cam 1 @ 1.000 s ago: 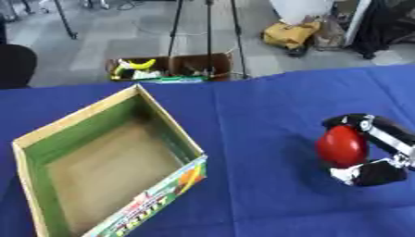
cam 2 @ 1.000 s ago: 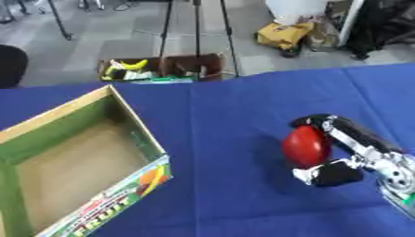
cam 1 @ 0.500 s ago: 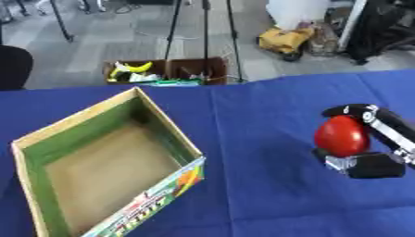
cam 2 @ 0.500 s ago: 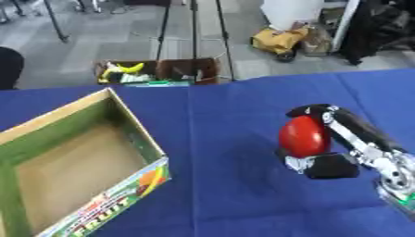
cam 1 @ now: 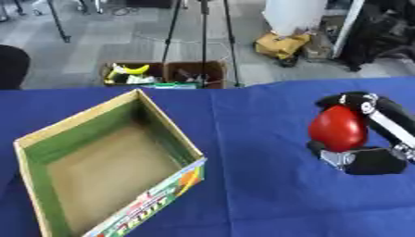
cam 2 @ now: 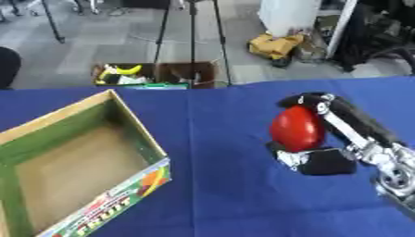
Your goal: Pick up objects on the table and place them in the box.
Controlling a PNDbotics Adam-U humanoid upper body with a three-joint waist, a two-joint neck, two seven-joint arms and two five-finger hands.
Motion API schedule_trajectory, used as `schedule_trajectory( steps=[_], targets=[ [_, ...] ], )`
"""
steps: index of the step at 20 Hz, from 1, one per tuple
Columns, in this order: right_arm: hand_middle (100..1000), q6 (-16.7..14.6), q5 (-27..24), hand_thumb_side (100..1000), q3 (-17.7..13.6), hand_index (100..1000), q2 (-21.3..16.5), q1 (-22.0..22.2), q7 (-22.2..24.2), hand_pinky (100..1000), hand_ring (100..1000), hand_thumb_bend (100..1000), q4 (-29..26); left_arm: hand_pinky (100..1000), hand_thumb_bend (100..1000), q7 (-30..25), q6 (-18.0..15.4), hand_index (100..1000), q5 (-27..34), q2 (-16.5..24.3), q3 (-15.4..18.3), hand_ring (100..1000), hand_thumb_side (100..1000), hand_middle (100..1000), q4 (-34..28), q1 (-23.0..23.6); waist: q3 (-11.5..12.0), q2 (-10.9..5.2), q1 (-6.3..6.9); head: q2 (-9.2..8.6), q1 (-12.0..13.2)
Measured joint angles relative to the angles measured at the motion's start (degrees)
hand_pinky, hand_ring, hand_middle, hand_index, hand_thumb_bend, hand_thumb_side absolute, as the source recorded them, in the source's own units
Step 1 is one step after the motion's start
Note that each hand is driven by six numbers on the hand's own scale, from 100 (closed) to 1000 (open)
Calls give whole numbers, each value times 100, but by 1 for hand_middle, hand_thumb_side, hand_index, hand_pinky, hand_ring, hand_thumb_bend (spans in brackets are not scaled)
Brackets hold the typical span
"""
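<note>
Right hand [cam 2: 328, 139] is the one at work, coming in from the right edge of the desk, its fingers [cam 2: 320, 102] curled over the top of a red fruit [cam 2: 297, 128] and its thumb [cam 2: 320, 160] tucked under the fruit's lower side, so the hand is grasping the fruit. The fruit is held clear of the blue cloth. No left hand shows anywhere.

Going by size: the desk [cam 1: 259, 194], covered in blue cloth, fills the lower part of the scene. On its left side, near the front-left corner, stands the cardboard box [cam 1: 170, 127], open at the top with green inner walls and a brown floor, turned askew so one corner points toward the far edge. Nothing lies inside that I can see. Its printed front wall faces the near edge.

What matters for the next move is this: the box lies to the left of the held fruit, well apart, with bare blue cloth between them. The box's right-hand wall stands between the fruit and the opening, so I judge the hand must carry the fruit leftward and high enough to clear that wall before letting go. The fruit's long axis lies roughly level in the grasp.
</note>
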Motion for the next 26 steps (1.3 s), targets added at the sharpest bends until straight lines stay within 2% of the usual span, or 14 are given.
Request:
schedule_trajectory(
  steps=[10,14,23,26],
  targets=[
    [646,-113,-362,357,152,444,-53,-676,-3,417,513,100,-4,230,100,-7,91,666,-3,26,0,559,862,603,-77,-5,220,-124,-214,196,-156],
    [647,-73,-492,351,231,442,-66,-970,8,416,512,100,-16,231,100,-18,103,665,-4,35,-2,559,861,603,-103,-5,338,-162,-304,200,-273],
    [647,232,-775,328,382,435,-28,-1690,-2,414,511,100,-31,233,100,-37,124,665,-11,120,-34,559,852,603,-204,-14,604,-243,-473,195,-426],
    [646,337,-813,322,413,433,42,-1872,-67,414,511,100,-32,234,100,-42,130,665,-11,133,-37,559,850,603,-214,-48,748,-257,-569,195,-510]
  ],
)
